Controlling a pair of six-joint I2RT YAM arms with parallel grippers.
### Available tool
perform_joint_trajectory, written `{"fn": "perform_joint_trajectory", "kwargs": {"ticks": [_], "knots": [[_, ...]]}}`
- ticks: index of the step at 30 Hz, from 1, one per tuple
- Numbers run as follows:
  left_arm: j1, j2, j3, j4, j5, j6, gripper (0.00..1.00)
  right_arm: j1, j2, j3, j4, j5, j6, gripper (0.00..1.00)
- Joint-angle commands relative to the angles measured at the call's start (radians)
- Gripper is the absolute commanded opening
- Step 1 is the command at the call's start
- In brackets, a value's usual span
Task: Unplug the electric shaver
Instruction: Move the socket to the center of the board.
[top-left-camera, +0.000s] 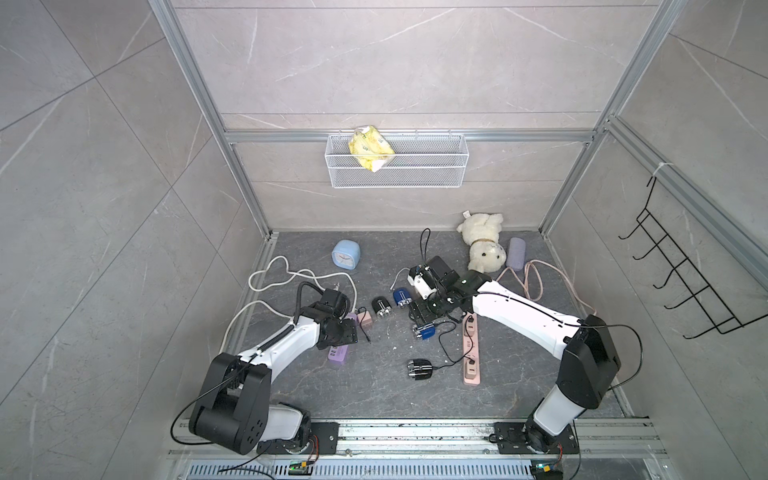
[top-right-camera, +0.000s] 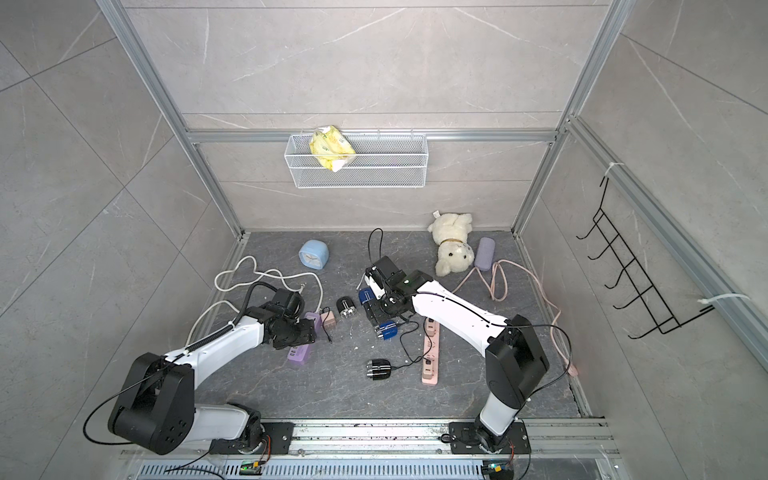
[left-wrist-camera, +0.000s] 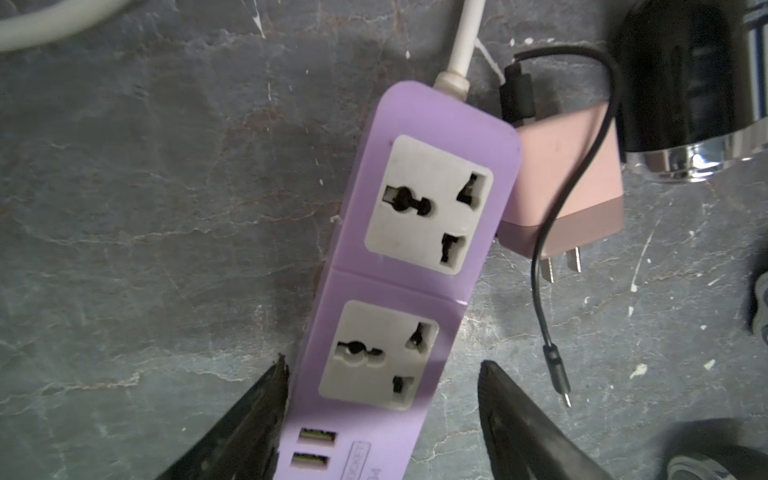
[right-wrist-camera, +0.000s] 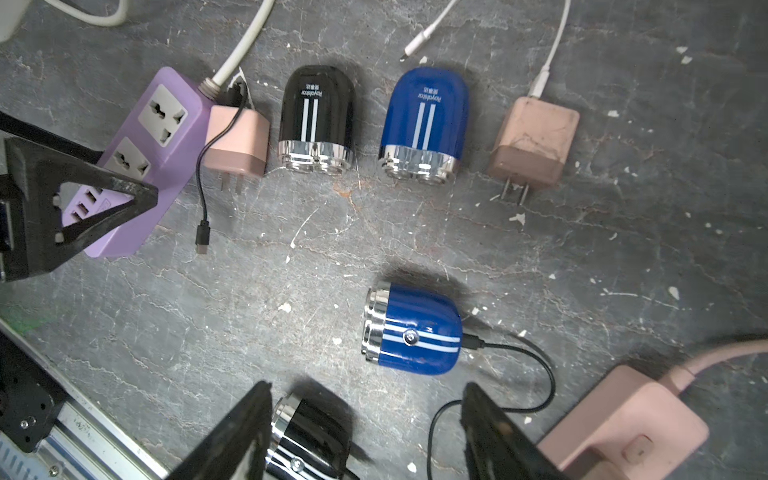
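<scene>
In both top views my left arm reaches low over the dark floor (top-left-camera: 365, 395), bent at the elbow, and my left gripper (top-left-camera: 343, 332) points down over the purple power strip (top-left-camera: 337, 354). My right arm stretches in from the other side. My right gripper (top-right-camera: 376, 311) hangs just beside the blue shaver (top-right-camera: 387, 331), which lies on the floor near the pink power strip (top-right-camera: 430, 357). There is open floor between my two arms. In my left wrist view my left fingers (left-wrist-camera: 257, 419) stand wide apart, one on each side of the purple power strip, and hold nothing. A pink plug (left-wrist-camera: 569, 183) lies touching its side. In my right wrist view my right fingers (right-wrist-camera: 245, 428) are wide apart too and hold nothing. The blue shaver lies on its side ahead of them, with a black cable (right-wrist-camera: 536, 353) stuck in its end and bare floor around it. A black shaver (right-wrist-camera: 309, 440) shows between my right fingers.
</scene>
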Motion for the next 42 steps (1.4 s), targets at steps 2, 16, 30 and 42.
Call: {"fn": "perform_joint_trajectory", "kwargs": {"ticks": [2, 16, 30, 42], "knots": [[-0.007, -0.012, 0.034, -0.022, -0.041, 0.043, 0.75, 0.003, -0.039, -0.013, 0.027, -0.010, 0.023, 0.73], [-0.024, 0.119, 0.112, -0.044, -0.051, 0.053, 0.75, 0.003, -0.050, -0.035, 0.040, -0.053, 0.045, 0.73], [-0.035, 0.150, 0.097, -0.075, -0.047, -0.038, 0.39, 0.003, -0.055, -0.064, 0.066, -0.076, 0.044, 0.71], [-0.034, 0.004, -0.035, -0.106, -0.061, -0.122, 0.51, 0.003, -0.009, -0.070, 0.102, -0.104, 0.048, 0.71]]}}
